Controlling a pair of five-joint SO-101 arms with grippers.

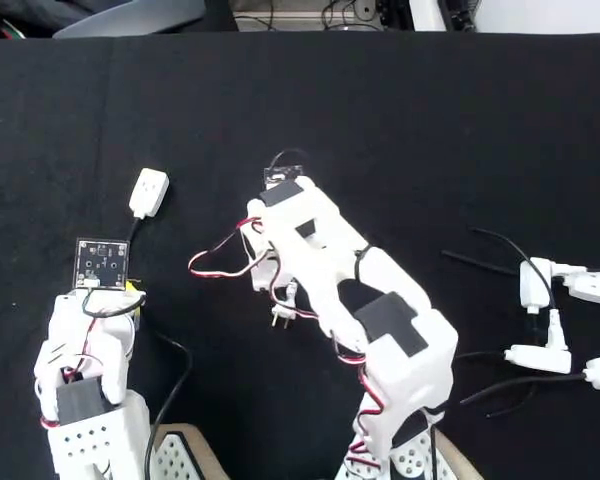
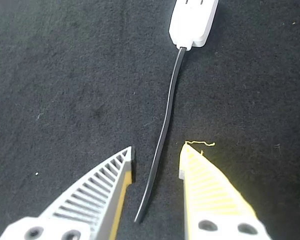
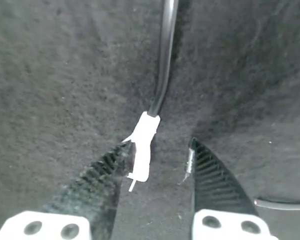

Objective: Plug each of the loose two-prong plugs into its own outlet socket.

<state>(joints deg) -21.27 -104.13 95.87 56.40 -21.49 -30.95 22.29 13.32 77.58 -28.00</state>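
Right gripper point(image 3: 159, 145), jaws apart, straddles the small white plug point(image 3: 142, 150) on the black cloth point(image 3: 50, 75), perhaps touching one finger point(image 3: 102, 172). Light and rigid on a stiff cord point(image 3: 165, 60), it looks best pinched across its body. Left gripper point(image 2: 156, 150), likewise spread, straddles the socket point(image 2: 192, 20) cable point(image 2: 165, 125).

Black felt-like cloth point(image 1: 430, 130) covers whole table, side to side, right up to far edge. Nap fuzzy up close, few pale lint specks point(image 2: 37, 173) caught in it. Light even, from overhead, shadows soft and short. Far edge of cloth runs straight. Beyond it, narrow strip of room clutter: dark bundle point(image 1: 10, 15) in left corner, grey curved sheet point(image 1: 130, 15) beside it, tangle of black cables point(image 1: 345, 12) on pale surface near middle, plain white panel point(image 1: 550, 12) at right.
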